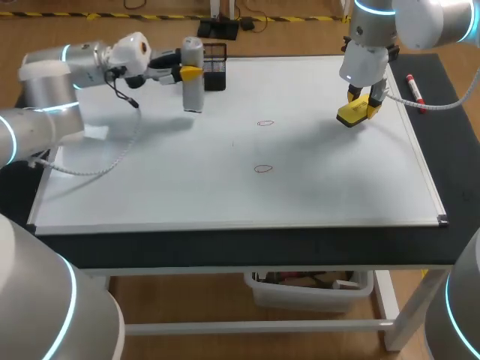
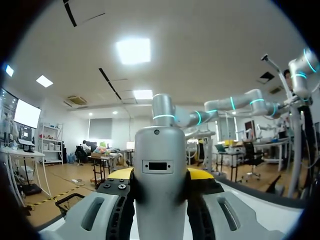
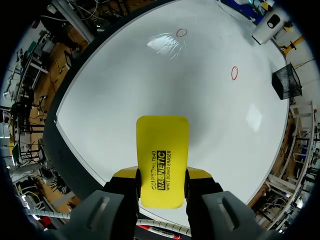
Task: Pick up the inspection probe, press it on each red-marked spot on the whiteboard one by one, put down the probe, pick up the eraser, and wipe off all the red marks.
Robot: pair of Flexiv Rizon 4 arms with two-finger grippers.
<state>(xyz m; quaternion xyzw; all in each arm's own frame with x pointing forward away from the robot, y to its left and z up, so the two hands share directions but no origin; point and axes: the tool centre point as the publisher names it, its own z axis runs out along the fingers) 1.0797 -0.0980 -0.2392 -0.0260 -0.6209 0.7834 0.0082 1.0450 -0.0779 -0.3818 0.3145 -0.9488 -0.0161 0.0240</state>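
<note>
The grey cylindrical inspection probe (image 1: pixel 193 75) is held upright in the air above the whiteboard's (image 1: pixel 150 187) far left, with my left gripper (image 1: pixel 187 73) shut on it from the side. In the left wrist view the probe (image 2: pixel 161 185) fills the space between the yellow-tipped fingers (image 2: pixel 205 176). My right gripper (image 1: pixel 361 105) is shut on the yellow eraser (image 1: pixel 352 112), which hangs low over the board's far right. The right wrist view shows the eraser (image 3: pixel 161 162) between the fingers, above the whiteboard (image 3: pixel 125 90). Two red circle marks (image 1: pixel 265 123) (image 1: pixel 263 169) lie mid-board, also visible as marks (image 3: pixel 234 73) (image 3: pixel 181 33).
A black mesh basket (image 1: pixel 214 66) stands just behind the probe at the board's far edge. A red marker (image 1: pixel 415 91) lies on the black tabletop to the right of the board. The board's nearest part is bare white surface.
</note>
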